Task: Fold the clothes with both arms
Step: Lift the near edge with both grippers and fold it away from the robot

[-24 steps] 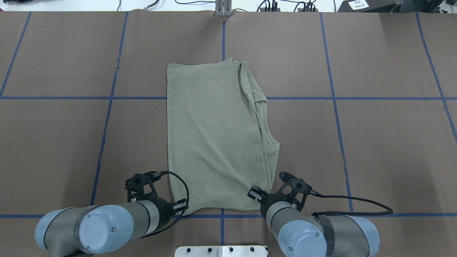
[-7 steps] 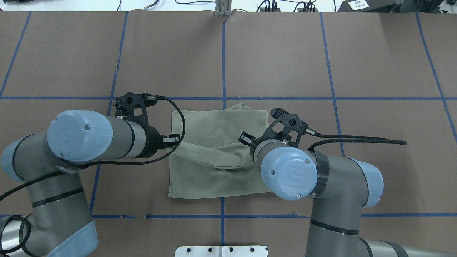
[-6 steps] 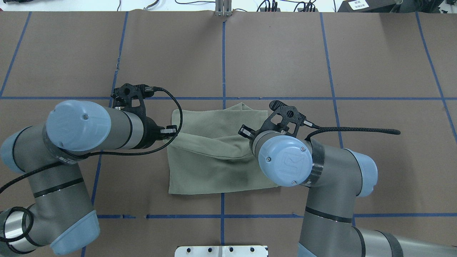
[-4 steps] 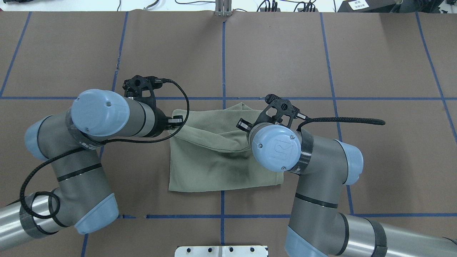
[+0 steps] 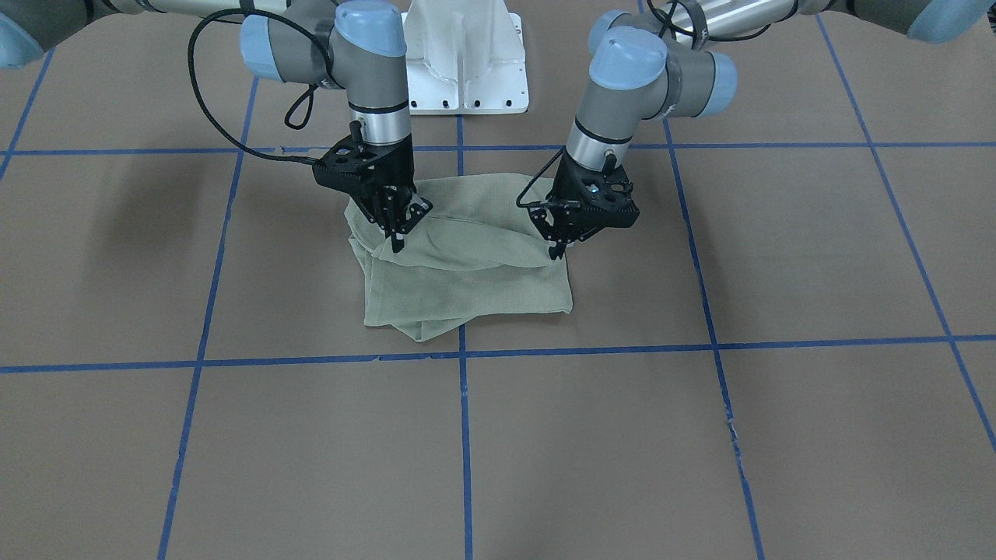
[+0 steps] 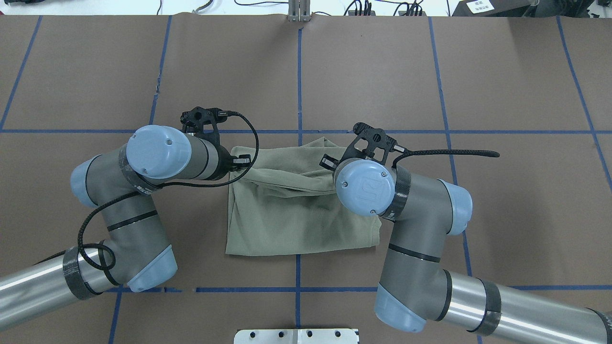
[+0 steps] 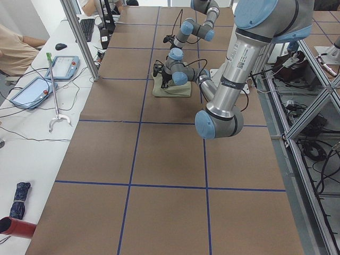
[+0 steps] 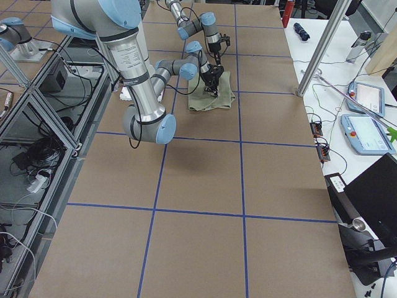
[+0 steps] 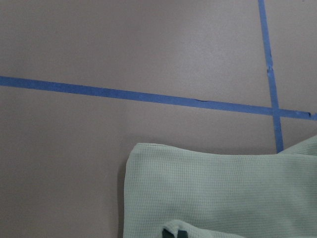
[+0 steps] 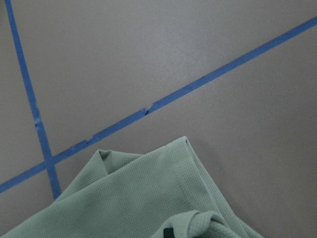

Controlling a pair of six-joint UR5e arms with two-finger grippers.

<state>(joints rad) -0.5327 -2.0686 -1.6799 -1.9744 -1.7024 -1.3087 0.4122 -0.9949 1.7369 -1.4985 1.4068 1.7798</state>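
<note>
A sage-green knit shirt [image 6: 296, 224], already folded into a compact rectangle, lies on a brown desk [image 6: 478, 71] marked into large squares by blue tape lines [image 6: 478, 131]. From overhead, the shirt sits just on the 6 o'clock side of the central tape crossing, and its near edge stops short of the next tape line toward the robot.

Two silver-grey arms with light-blue joint caps reach over it. The left arm [image 6: 143, 200] comes in from 8 o'clock and the right arm [image 6: 416, 229] from 4 o'clock.

In the front-facing view each gripper points down at the fabric. The left gripper [image 5: 556, 247] has its fingers pressed together on a pinch of the shirt's edge at the overhead 10 o'clock corner. The right gripper [image 5: 397, 236] is likewise clamped on the edge at the overhead 2 o'clock corner.

The held edge is lifted off the lower layer and hangs between the two grippers in a shallow sag. Below it, the rest of the shirt rests flat on the desk.

Each wrist camera shows pale ribbed cloth bunched at the bottom of its view, with bare desk and tape beyond.

A white pedestal base [image 5: 467, 62] stands at the desk's robot-side edge, between the arms.
</note>
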